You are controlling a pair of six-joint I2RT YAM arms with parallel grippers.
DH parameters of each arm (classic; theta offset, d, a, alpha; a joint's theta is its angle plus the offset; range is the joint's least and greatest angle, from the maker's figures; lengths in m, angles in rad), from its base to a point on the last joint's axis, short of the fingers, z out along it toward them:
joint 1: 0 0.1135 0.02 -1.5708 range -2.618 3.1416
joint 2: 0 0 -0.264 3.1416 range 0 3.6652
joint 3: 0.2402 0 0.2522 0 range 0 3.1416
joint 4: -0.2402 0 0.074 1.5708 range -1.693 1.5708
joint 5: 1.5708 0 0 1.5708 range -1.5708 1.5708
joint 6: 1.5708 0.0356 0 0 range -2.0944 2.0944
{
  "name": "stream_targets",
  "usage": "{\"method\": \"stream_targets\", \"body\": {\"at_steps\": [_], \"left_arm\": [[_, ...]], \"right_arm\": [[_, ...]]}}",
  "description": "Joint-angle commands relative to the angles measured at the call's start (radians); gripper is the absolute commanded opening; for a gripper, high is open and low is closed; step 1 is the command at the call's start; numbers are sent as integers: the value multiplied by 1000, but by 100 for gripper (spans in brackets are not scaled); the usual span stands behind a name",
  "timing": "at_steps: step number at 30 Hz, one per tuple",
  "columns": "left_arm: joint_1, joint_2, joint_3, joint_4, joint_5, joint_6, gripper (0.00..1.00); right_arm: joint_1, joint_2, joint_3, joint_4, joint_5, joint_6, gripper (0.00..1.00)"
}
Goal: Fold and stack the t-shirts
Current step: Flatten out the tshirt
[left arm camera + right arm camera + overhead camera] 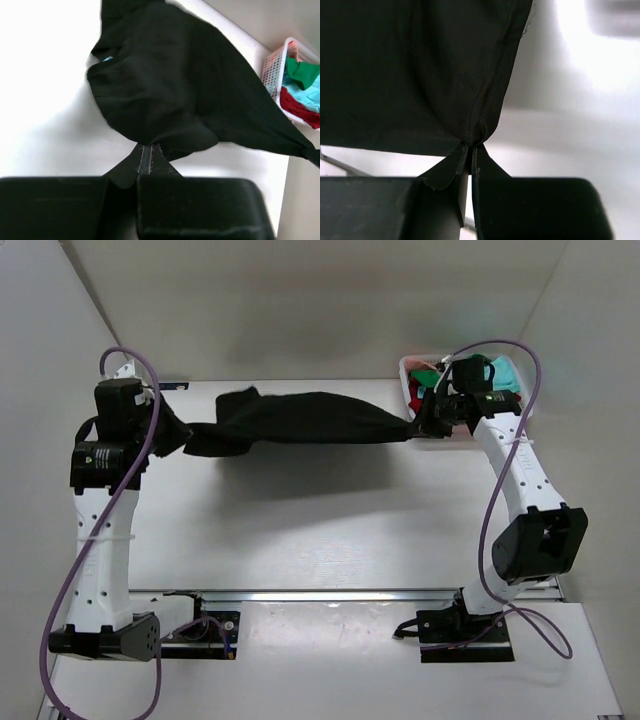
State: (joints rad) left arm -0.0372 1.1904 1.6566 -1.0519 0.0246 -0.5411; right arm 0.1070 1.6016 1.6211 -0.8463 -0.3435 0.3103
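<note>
Stretching taut between both arms, the black t-shirt [300, 420] is hanging above the counter [330, 530]. The left fingers [127, 170] are pinching one end and the right fingers [487, 165] are clamping the other, beside the basket [274, 67] holding the other t-shirts [302, 95].

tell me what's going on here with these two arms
A black t-shirt is stretched out in the air above the table. The left gripper is shut on one end, the right gripper on the other, near the basket. Green, teal and red shirts lie in the basket.
</note>
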Motion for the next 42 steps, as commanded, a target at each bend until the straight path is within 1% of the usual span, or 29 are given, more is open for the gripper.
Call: {"method": "stream_targets", "body": {"at_steps": [1,2,3,4,5,6,8,10,12,14,17,20,22,25,27,29,31,32,33,35,36,37,38,39,40,41,42], "left_arm": [[37,-60,-12,6,-29,-42,0],[31,-55,52,-3,-34,-42,0],[2,-19,92,-22,-61,-42,0],[-7,26,185,-32,-64,-42,0],[-4,44,271,-49,-55,-40,0],[17,79,305,-59,-25,-46,0],[25,123,408,-54,-29,-62,0],[19,159,425,-14,-25,-77,0],[36,173,369,28,15,-94,0],[30,201,321,99,18,-106,0],[31,274,302,162,21,-102,0],[34,375,353,204,49,-83,0],[71,454,396,214,70,-80,0],[83,511,495,214,74,-77,0],[92,543,580,208,83,-86,0],[131,546,707,193,92,-103,0],[163,508,730,200,126,-147,0],[180,488,694,226,145,-160,0],[190,436,668,243,164,-180,0],[188,379,548,251,179,-200,0],[166,339,523,244,185,-204,0],[152,295,461,234,183,-198,0],[116,264,372,236,163,-188,0],[84,209,318,231,135,-184,0],[73,136,184,253,136,-187,0],[77,99,35,262,158,-203,0],[77,25,-123,295,181,-210,0]], "right_arm": [[34,-145,14,30,52,-30,0],[55,-173,37,38,58,-42,0],[75,-181,78,35,87,-51,0],[88,-180,136,23,118,-57,0],[106,-174,163,18,150,-66,0],[117,-161,224,18,162,-68,0],[112,-132,299,30,175,-62,0],[96,-98,390,30,164,-53,0],[83,-33,437,55,161,-56,0],[80,23,489,72,141,-53,0],[74,121,545,88,112,-50,0],[54,240,597,111,68,-45,1],[48,325,647,118,40,-48,1],[31,408,744,128,3,-39,0],[26,419,836,145,6,-33,0],[10,374,856,186,-3,-13,0],[-13,328,841,216,-26,9,0],[-38,308,827,217,-34,22,0],[-52,296,801,219,-60,38,0],[-73,255,731,193,-72,38,0],[-79,235,683,187,-84,36,0],[-78,219,656,175,-89,35,0],[-84,190,592,170,-89,35,0],[-81,161,518,162,-86,30,0],[-82,150,449,161,-95,26,0],[-81,124,413,159,-100,26,0],[-78,107,332,151,-110,26,0]]}}
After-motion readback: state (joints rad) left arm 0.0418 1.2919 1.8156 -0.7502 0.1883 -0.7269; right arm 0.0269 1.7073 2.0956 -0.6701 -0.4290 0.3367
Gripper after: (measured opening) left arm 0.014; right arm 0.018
